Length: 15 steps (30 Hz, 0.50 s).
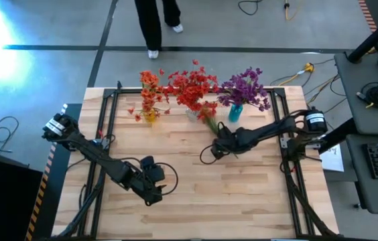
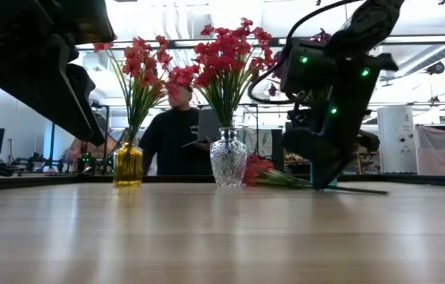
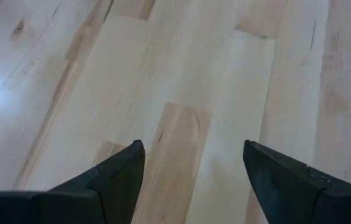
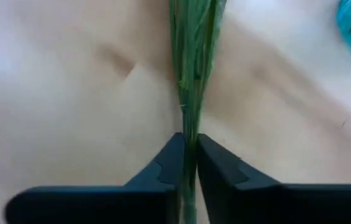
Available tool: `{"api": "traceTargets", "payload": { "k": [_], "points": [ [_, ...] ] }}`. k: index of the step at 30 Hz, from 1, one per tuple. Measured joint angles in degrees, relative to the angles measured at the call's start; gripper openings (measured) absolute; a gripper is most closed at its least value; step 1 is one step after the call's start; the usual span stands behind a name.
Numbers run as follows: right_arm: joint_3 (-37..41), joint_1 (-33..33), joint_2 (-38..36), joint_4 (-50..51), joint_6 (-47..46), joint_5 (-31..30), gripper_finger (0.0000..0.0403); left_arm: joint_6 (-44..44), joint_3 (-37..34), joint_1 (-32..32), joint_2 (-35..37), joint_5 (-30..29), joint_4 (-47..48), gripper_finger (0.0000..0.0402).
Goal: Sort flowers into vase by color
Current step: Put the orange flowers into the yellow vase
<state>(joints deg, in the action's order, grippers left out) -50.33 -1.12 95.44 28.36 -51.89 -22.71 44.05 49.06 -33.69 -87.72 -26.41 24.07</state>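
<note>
The counter (image 1: 242,194) is pale wood in jointed planks, smooth with a soft satin sheen and a few dark knots. A matt black metal frame (image 1: 112,120) edges it. The amber vase (image 2: 128,164) looks like glossy tinted glass, and the clear vase (image 2: 229,158) is cut glass with a faceted, sparkling surface. The left gripper (image 3: 191,180) has jaws of dull black plastic, smooth-faced.
</note>
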Motion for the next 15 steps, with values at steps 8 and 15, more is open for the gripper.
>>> {"api": "traceTargets", "payload": {
  "k": [8, 15],
  "points": [
    [0.1, -5.4, -5.0, 2.1, -3.8, 12.9, 0.0023, 0.0, 0.0, 0.0, 0.0, 0.0, 0.1, 0.0258],
    [0.1, -11.5, -6.5, 3.4, -7.0, 14.8, 0.0083, -0.2, 0.0, 0.0, 0.0, 0.0, 0.3, 0.0258]
  ]
}}
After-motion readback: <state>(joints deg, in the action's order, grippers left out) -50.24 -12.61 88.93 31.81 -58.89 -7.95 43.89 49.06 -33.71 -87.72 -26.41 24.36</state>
